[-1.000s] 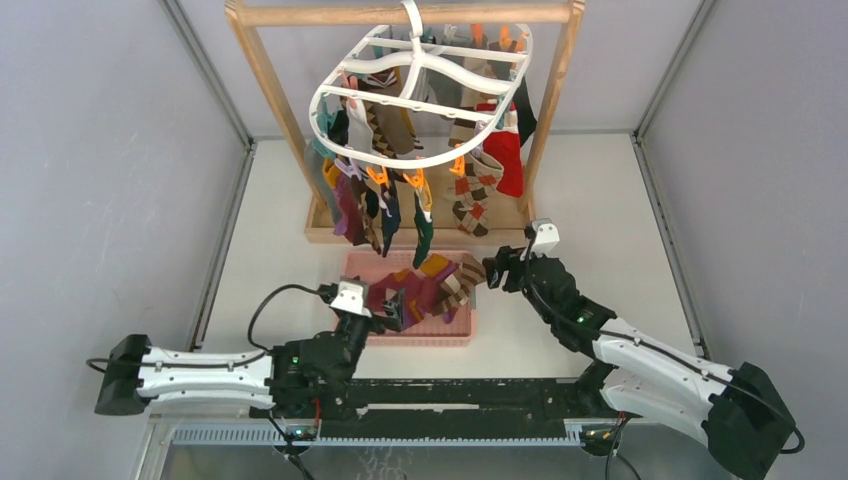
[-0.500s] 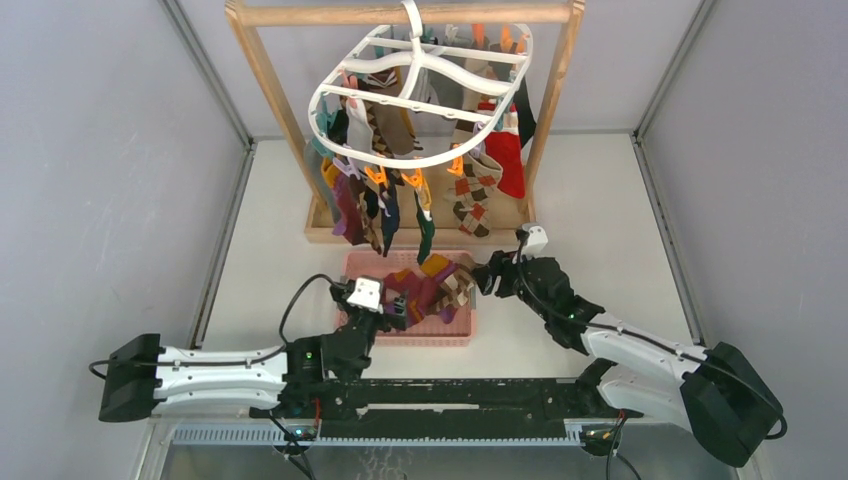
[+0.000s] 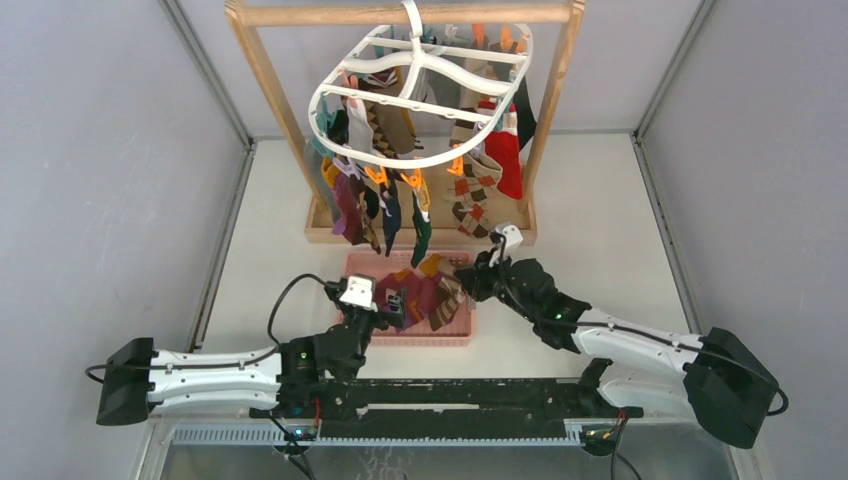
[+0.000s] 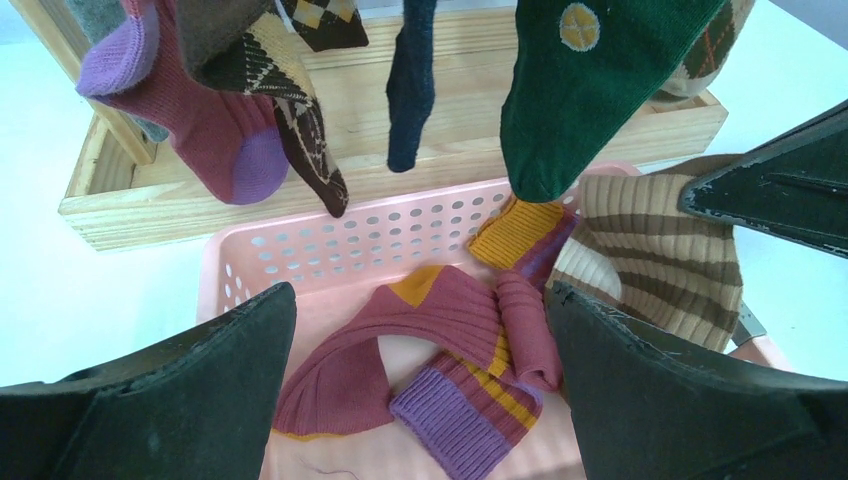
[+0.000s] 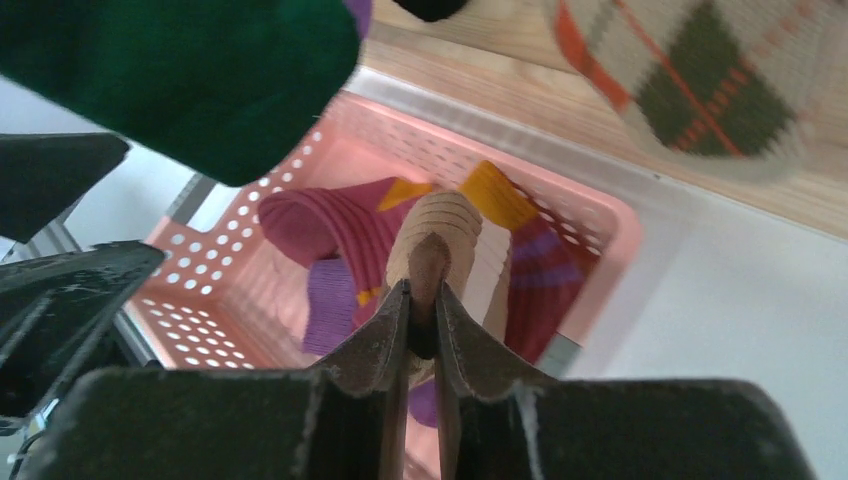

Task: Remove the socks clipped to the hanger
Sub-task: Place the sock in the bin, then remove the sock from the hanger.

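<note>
From the overhead view I see the pale worktop [image 3: 600,200] filling the middle of the frame, and at its far side the wooden frame stand [image 3: 265,80] rises into the upper centre. The white oval hanger [image 3: 420,163] hooks over the stand's top bar at the upper centre. The socks [image 3: 350,205] are clipped all round it and dangle below its ring, the longest reaching down to the stand's base board. Just below the stand, at the centre of the frame, sits a pink perforated basket [image 3: 410,338] with a few loose socks in it. Among them, my left wrist view shows a maroon ribbed sock [image 4: 430,310] with a mustard tip lying near the middle of the frame. A dark green sock [image 4: 590,90] hangs from the top right of that view, its toe over the basket's far wall. An argyle sock [image 5: 700,80] fills the upper right of my right wrist view. My left claw [image 3: 392,303] hovers over the near left part of the basket with its fingers spread wide and nothing between them. My right claw [image 5: 422,290] is over the basket's far right corner, pinched tight on a fold of a tan striped sock [image 5: 440,225], which drapes down into the basket.
</note>
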